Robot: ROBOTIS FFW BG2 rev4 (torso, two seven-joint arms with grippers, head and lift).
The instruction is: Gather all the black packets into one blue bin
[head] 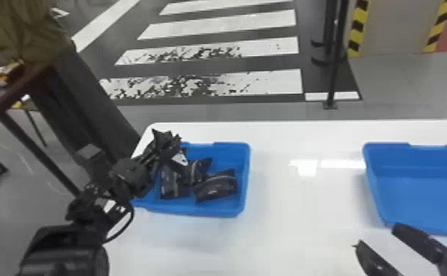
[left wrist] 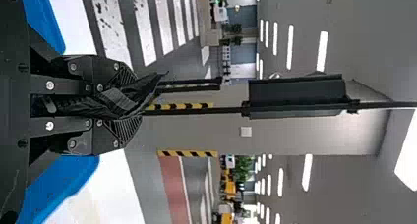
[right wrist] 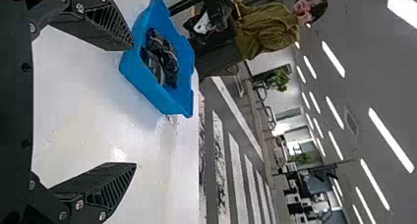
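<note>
Corner of the left blue bin (head: 245,176) hides behind my left gripper (head: 163,146), clamped on a black packet (left wrist: 142,90) pointing lengthwise out past its fingertips; my right gripper (head: 378,235) gapes.

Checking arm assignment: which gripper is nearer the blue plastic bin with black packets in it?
Left. The left gripper is above the left side of the blue bin, shut on a black packet; the right gripper is off to that bin's right, near the other blue bin.
</note>
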